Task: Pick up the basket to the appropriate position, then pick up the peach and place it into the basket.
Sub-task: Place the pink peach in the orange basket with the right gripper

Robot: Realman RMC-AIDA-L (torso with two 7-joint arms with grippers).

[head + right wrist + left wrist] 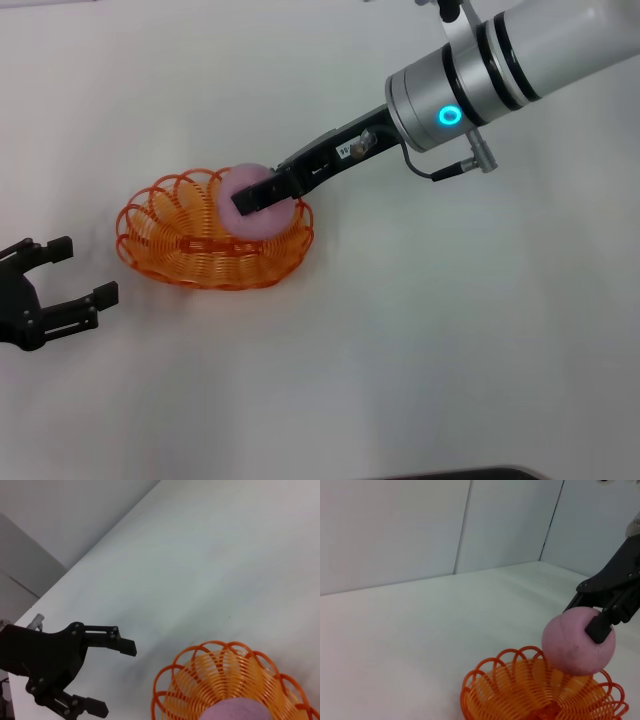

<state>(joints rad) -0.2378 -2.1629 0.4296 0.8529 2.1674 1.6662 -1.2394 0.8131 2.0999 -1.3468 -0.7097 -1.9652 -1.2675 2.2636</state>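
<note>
The orange basket (190, 240) sits on the white table, left of centre. My right gripper (258, 198) is shut on the pink peach (262, 212) and holds it over the basket's right half, just above the rim. In the left wrist view the peach (575, 642) hangs above the basket (535, 690) with the right fingers (600, 625) clamped on it. In the right wrist view the basket (235, 680) and the top of the peach (240, 712) show below. My left gripper (75, 270) is open and empty, left of the basket; it also shows in the right wrist view (107, 677).
The white table (450, 350) spreads around the basket. White walls (420, 525) rise behind the table in the left wrist view. A dark edge (470, 474) shows at the table's front.
</note>
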